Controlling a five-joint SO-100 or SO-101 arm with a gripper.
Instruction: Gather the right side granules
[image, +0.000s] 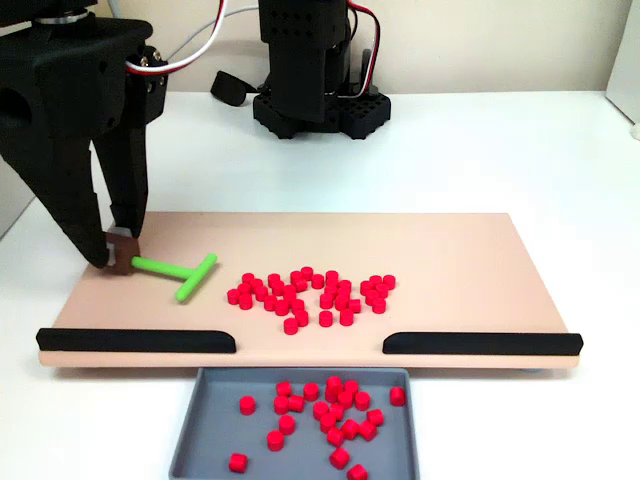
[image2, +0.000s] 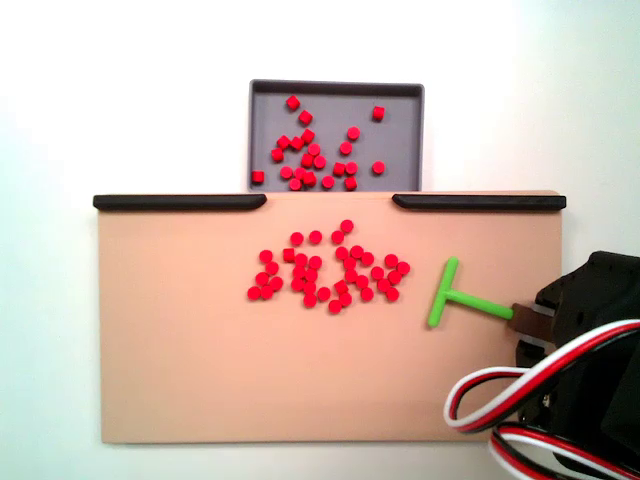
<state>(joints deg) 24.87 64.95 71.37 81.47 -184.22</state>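
Dozens of small red granules (image: 312, 295) lie in a loose cluster on the middle of the tan board (image: 480, 260); they are also spread across the board's middle (image2: 330, 272) in the other fixed view. A green T-shaped stick (image: 180, 272) lies flat to one side of them, its crossbar toward the cluster. My black gripper (image: 120, 255) stands at the board's edge, its fingers shut on the stick's brown stem end. In the top-down fixed view the gripper (image2: 522, 318) is at the right, holding the green stick (image2: 455, 298).
A grey tray (image: 195, 425) with more red granules sits below the gap between two black rails (image: 140, 340) on the board's edge. The tray (image2: 262, 100) appears at the top in the other view. The arm base (image: 320, 105) stands behind the board, and red, white and black cables (image2: 540, 400) hang by the gripper.
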